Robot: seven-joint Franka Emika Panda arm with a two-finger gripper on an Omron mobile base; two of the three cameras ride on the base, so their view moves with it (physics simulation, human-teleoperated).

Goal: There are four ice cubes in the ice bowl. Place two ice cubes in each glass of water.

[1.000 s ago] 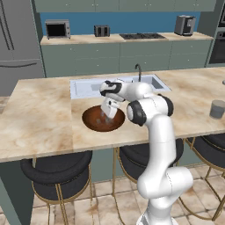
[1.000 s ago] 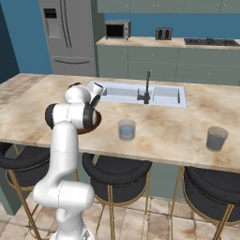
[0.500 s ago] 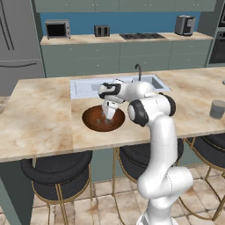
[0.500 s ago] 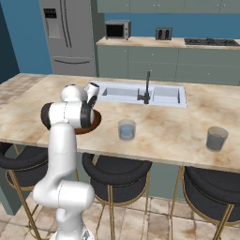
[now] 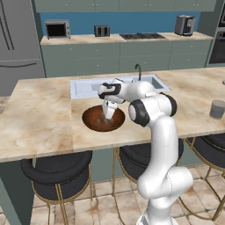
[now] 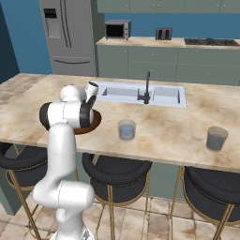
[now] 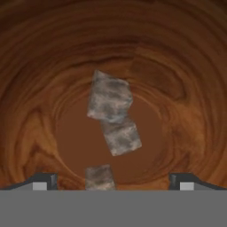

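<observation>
The reddish-brown ice bowl sits on the island counter in front of the sink, and my gripper hangs inside it, pointing down. In the hand view the bowl's wooden inside surrounds three greyish ice cubes: one at the centre, one touching it just below, and one near the bottom edge. My gripper is open, with its dark tips far apart and the lowest cube between them. One glass of water stands right of the bowl and another farther right.
The sink with its dark faucet lies just behind the bowl. Black stools stand under the counter's front edge. The far glass stands near the right end of the counter.
My hand has sunk a little lower into the bowl. The jaws have stayed open and the glasses have not moved.
</observation>
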